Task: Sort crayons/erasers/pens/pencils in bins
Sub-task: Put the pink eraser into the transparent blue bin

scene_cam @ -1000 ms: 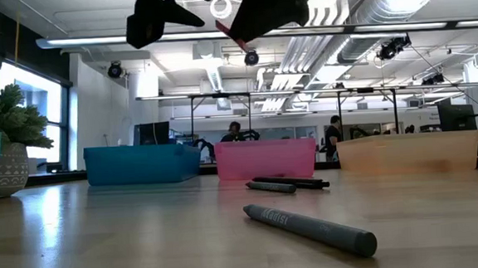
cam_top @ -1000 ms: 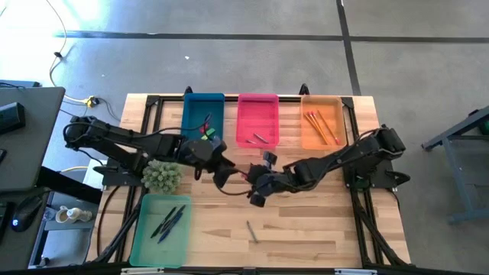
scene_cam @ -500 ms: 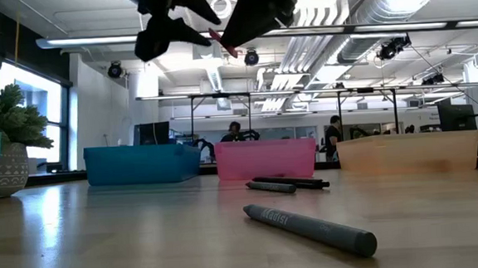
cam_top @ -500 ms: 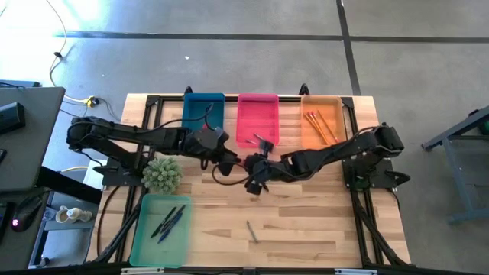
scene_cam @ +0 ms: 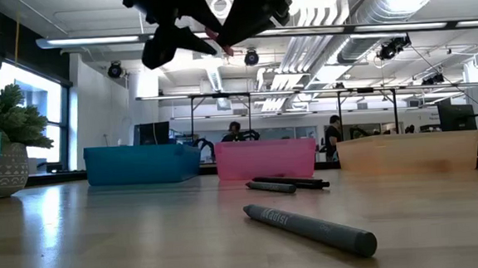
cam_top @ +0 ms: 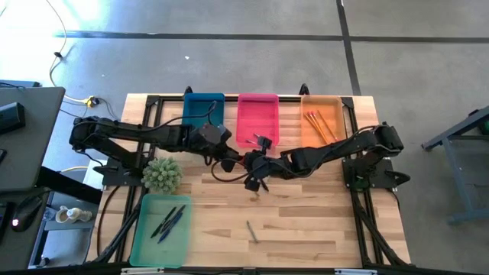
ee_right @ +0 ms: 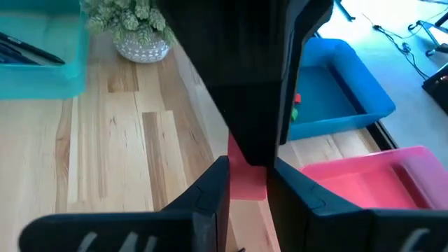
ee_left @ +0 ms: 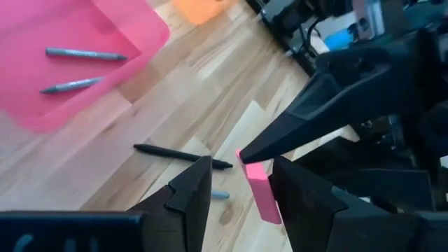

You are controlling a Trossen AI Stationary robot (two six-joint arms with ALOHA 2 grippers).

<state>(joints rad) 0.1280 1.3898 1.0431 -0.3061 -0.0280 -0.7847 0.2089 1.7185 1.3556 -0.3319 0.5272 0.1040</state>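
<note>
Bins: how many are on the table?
4. The blue bin, pink bin and orange bin stand in a row at the back; the green bin is at the front left.

Grey concrete floor (cam_top: 229,53) all around the wooden tabletop (cam_top: 306,221), dark seams crossing it. A dark desk (cam_top: 27,137) sits at one side. Across the room: a bright window (scene_cam: 38,105), white ceiling ducts (scene_cam: 364,10) (strip lights too), people (scene_cam: 335,136) far back.

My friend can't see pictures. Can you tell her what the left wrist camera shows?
The right claw holds a pink eraser between the left claw's open fingers, above the wooden table. A black pen lies below, and two grey crayons sit in the pink bin.
</note>
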